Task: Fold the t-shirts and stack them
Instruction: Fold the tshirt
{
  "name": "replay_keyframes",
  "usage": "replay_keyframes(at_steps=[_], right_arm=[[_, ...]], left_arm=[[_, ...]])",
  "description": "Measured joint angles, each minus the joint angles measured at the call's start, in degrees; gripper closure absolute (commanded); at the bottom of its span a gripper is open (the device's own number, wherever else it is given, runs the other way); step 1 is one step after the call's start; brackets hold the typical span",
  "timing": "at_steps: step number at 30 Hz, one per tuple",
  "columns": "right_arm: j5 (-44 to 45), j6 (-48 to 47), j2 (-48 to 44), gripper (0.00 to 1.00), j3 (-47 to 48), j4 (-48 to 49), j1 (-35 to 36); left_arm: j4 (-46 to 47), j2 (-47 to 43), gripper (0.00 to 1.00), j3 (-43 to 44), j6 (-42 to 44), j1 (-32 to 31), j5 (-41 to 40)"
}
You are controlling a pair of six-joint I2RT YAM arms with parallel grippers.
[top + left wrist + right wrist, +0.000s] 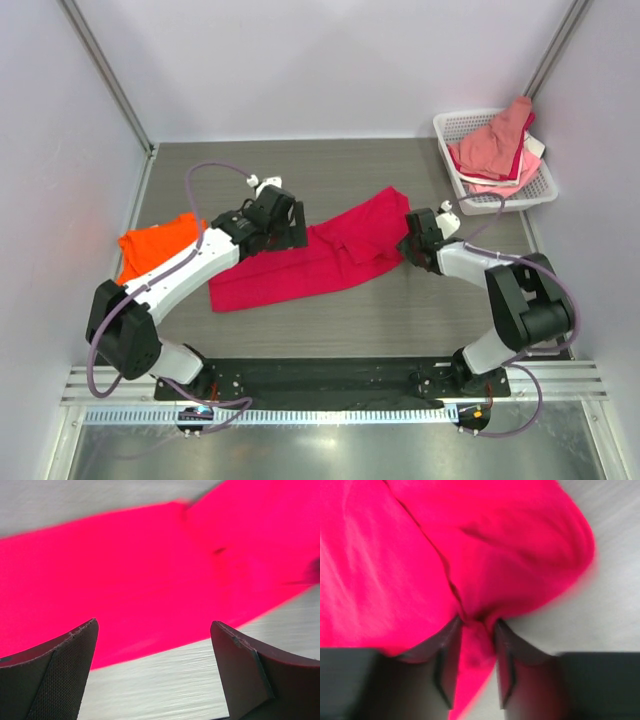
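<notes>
The crimson-red t-shirt point(320, 255) lies spread across the middle of the table, partly folded. It fills the left wrist view point(150, 575) and the right wrist view point(470, 545). My right gripper point(410, 243) is shut on the shirt's right edge, with cloth pinched between its fingers point(450, 645). My left gripper point(287, 232) is open and empty above the shirt's upper left edge; its fingers point(60, 670) stand wide apart over the red cloth. The orange t-shirt point(155, 245) lies at the left, partly under the left arm.
A white lattice basket point(540, 180) stands at the back right with pink and red cloth point(495, 145) heaped in it. Walls close in the table point(420, 310) on the left, back and right.
</notes>
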Motion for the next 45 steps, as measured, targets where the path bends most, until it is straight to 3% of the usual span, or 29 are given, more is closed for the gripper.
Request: replay_keyframes(at_steps=[2,4,6,7,8,10,11,14,17,20,25,32,41,44,45], right_arm=[[-1.2,-0.3,3.9,0.77,3.0,1.6,-0.6],[-2.5,-0.7,8.2,0.77,7.4,2.0,-1.5],[-4.7,-1.4,15.1,0.71,15.0,2.1,-3.1],[-6.0,-2.3,19.2,0.66,20.3,2.4,-4.0],[-7.1,-2.8,22.5,0.46,24.5,2.8,-4.8],[-10.1,-4.1,28.9,0.27,34.3,4.0,-6.4],[-11.5,-5.4,31.3,0.21,38.4,4.0,-7.1],[-14.8,-8.2,34.0,0.19,42.9,4.2,-8.3],[-16.5,-10.2,31.6,0.19,38.6,5.5,-8.9],[-17.8,-11.9,26.4,0.19,31.2,6.4,-8.8],[-19.3,-14.2,15.8,0.19,21.3,7.1,-8.8],[-19.6,-15.6,-0.7,0.20,11.0,8.4,-8.8],[-17.2,-16.8,-9.5,0.20,2.7,10.7,-8.8],[-16.7,-17.0,-9.4,0.21,1.8,11.1,-8.8],[-16.6,-17.0,-9.4,0.21,1.6,11.4,-8.8]], left_arm=[[-2.2,-0.3,0.08,-2.6,-0.5,0.0,-2.0],[-4.3,-0.7,0.09,-6.4,-1.2,0.0,-3.2],[-5.1,-1.9,0.09,-11.4,-1.4,-0.2,-3.8],[-5.5,-2.4,0.09,-13.4,-1.4,-0.4,-4.0],[-5.9,-2.9,0.09,-15.1,-1.3,-0.8,-4.0],[-6.2,-3.3,0.09,-17.4,-0.8,-2.8,-4.6],[-6.3,-3.3,0.09,-17.8,-0.6,-4.3,-5.3],[-6.3,-3.0,0.13,-17.3,0.4,-11.2,-7.1],[-6.9,-0.3,0.21,-15.0,0.8,-16.7,-8.7],[-7.9,4.7,0.23,-12.1,0.7,-18.1,-10.4],[-11.0,11.8,0.29,-10.5,-0.3,-18.2,-14.1],[-12.9,14.1,0.35,-10.8,-2.9,-18.2,-18.3],[-17.6,18.6,0.60,-9.9,-7.4,-16.2,-23.3],[-18.6,20.4,0.83,-9.3,-7.6,-15.6,-23.6],[-18.7,20.9,1.00,-9.3,-7.5,-15.6,-23.5]])
